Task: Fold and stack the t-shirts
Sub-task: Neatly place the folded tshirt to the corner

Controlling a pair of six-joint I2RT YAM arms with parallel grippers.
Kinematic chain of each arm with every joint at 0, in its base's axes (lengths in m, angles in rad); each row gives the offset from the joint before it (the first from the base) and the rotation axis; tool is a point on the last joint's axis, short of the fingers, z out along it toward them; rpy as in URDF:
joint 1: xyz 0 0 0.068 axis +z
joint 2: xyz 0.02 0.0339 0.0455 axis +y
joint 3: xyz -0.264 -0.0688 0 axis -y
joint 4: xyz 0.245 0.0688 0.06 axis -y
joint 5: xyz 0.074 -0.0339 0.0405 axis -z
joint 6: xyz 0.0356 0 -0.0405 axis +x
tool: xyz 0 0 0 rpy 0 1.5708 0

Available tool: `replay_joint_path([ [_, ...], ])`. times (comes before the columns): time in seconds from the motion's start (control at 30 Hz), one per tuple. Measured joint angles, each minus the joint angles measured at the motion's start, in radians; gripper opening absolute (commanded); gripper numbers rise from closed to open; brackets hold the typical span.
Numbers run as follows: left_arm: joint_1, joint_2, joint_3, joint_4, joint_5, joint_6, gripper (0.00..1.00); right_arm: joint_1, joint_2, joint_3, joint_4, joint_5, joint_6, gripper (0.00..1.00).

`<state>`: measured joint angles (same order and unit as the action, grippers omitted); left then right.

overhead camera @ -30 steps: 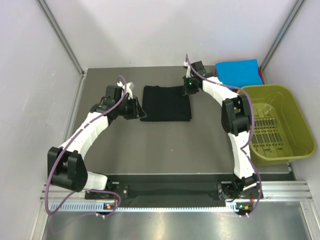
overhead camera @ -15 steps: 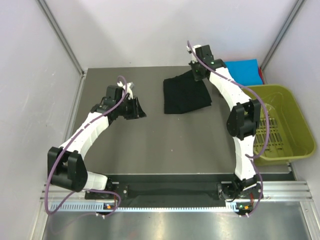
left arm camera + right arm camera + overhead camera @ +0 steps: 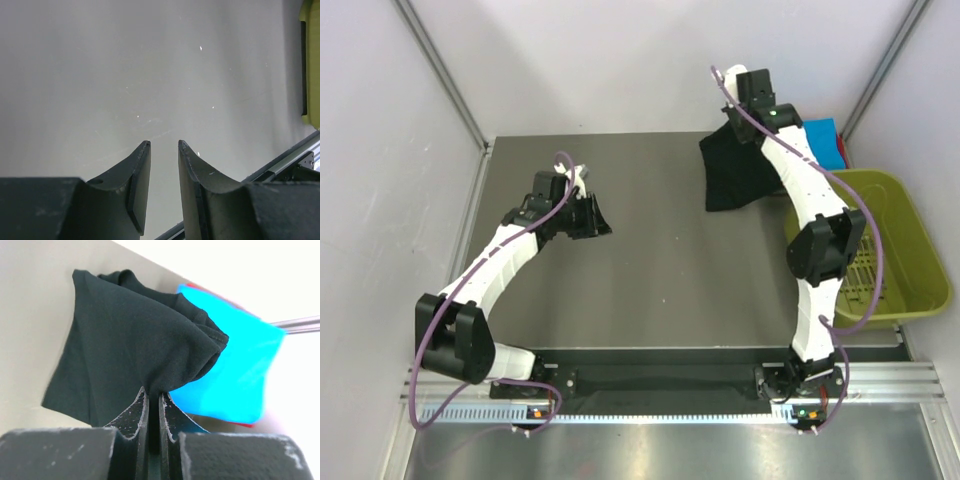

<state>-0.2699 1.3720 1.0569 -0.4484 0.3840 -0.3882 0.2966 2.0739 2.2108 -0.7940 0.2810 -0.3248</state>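
Since a second ago, your right gripper (image 3: 741, 128) has carried the folded black t-shirt (image 3: 735, 172) off the middle of the table (image 3: 650, 290) and up toward two o'clock, so the cloth now hangs in the air beside the stack at the far right corner. Its fingers are pinched tight on a bunched edge of the black t-shirt (image 3: 135, 345), with the fabric drooping away from them in one loose sheet (the wrist camera shows a thick gather of folds right above the fingertips).

Your left gripper (image 3: 163, 150) sits low over bare table at about nine o'clock, fingers partly apart and holding nothing.

To land this well, you would likely bring the hanging lower edge over the near side of the blue t-shirt (image 3: 235, 365) first, then lay the rest down toward the far wall so the folds do not tumble open. Let go only once the cloth rests flat and squared with the stack. A thin line of the red t-shirt (image 3: 243, 424) shows under the blue one.

At three o'clock, just beside the stack, sits the olive-green basket (image 3: 895, 250). What can be seen of its slotted floor holds nothing, though your right arm crosses part of it.
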Motion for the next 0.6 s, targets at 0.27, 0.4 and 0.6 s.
replay_joint_path([
  [0.27,0.0,0.001,0.0,0.0,-0.004,0.002,0.34,-0.077,-0.066,0.032,-0.002,0.008,-0.065,0.0],
  [0.4,0.0,0.002,0.0,0.0,-0.004,0.002,0.34,-0.103,-0.072,0.066,-0.005,0.018,-0.097,0.0],
  [0.6,0.0,0.008,0.0,0.0,-0.007,0.003,0.34,-0.161,-0.068,0.111,-0.014,0.004,-0.121,0.0],
])
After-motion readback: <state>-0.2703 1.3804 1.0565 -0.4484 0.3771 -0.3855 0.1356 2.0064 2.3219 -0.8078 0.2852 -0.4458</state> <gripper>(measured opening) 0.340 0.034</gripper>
